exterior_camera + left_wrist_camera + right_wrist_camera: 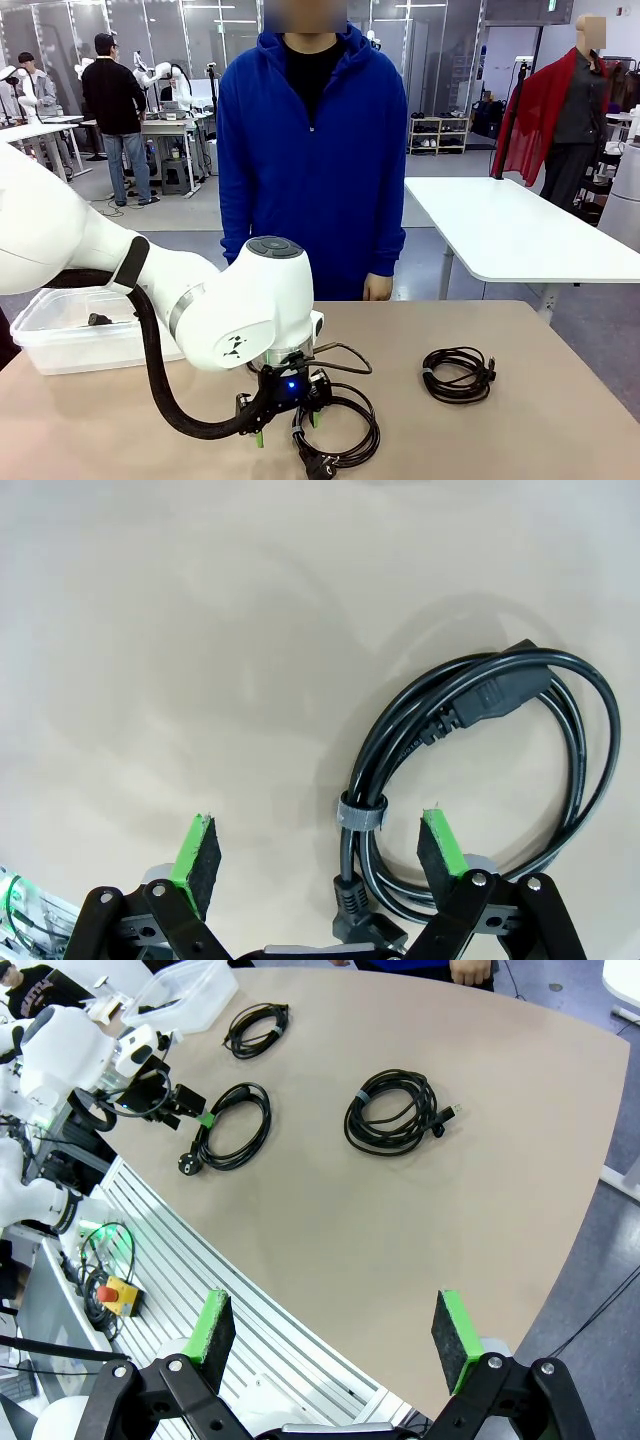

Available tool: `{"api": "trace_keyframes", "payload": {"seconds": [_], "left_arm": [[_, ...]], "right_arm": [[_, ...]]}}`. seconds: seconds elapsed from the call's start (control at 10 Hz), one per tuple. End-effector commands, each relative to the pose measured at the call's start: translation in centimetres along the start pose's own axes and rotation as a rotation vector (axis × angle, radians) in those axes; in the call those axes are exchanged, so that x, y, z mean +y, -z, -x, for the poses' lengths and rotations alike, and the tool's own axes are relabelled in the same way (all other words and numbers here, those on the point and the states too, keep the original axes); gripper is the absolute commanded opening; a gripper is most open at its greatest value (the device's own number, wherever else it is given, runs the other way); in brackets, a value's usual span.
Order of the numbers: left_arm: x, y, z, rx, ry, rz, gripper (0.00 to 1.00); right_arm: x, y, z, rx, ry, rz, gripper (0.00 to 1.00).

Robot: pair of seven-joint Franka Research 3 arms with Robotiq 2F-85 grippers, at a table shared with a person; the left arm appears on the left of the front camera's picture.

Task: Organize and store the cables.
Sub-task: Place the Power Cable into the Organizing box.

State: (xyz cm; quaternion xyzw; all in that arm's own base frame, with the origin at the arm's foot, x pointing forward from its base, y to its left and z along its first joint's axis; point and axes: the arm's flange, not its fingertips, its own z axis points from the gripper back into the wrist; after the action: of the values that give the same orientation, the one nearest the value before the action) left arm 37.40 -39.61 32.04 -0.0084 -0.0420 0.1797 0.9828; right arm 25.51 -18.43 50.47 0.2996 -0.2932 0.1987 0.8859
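Observation:
Three black cables lie coiled on the tan table point(420, 1220). The thick one with a power plug point(500, 750), bound by a grey strap, lies right under my left gripper point(287, 428). That gripper point(320, 830) is open above the table, one green pad beside the coil's edge, the other over bare table. The same cable point(233, 1125) shows by the left gripper point(185, 1105) in the right wrist view. A thin coil point(457, 373) lies to the right, another point(257, 1028) sits near the bin. My right gripper point(330, 1310) hangs open and holds nothing, high off the table's near edge.
A clear plastic bin point(40, 345) with something dark inside stands at the table's left. A person in a blue hoodie point(312, 160) stands at the far side, a hand point(377, 288) at the table edge. Below the table's near edge sit a ribbed metal frame point(230, 1280) and a red emergency button point(108, 1291).

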Motion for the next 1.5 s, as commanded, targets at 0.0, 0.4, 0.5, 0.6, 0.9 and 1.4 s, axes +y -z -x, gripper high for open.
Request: {"api": "trace_keyframes", "payload": {"seconds": [0.0,0.4,0.5,0.6,0.9,1.4], "left_arm": [[-1.9,0.6,-1.0,0.0,0.024,-0.054,1.0],[-2.4,0.9,-1.0,-0.004,0.023,-0.075,1.0],[-2.4,0.9,-1.0,-0.01,0.018,-0.081,0.9],[-2.6,0.9,-1.0,-0.009,0.027,-0.094,0.71],[-2.7,0.5,-0.9,-0.006,0.036,-0.097,0.13],[-3.0,0.7,-0.8,-0.01,0.054,-0.083,0.0]], "right_arm": [[0.0,-0.2,0.0,-0.006,-0.018,-0.009,1.0],[0.0,-0.2,0.0,-0.006,-0.018,-0.009,1.0],[0.0,-0.2,0.0,-0.006,-0.018,-0.009,1.0],[0.0,-0.2,0.0,-0.006,-0.018,-0.009,1.0],[0.0,-0.2,0.0,-0.006,-0.018,-0.009,1.0],[0.0,-0.2,0.0,-0.006,-0.018,-0.009,1.0]]}}
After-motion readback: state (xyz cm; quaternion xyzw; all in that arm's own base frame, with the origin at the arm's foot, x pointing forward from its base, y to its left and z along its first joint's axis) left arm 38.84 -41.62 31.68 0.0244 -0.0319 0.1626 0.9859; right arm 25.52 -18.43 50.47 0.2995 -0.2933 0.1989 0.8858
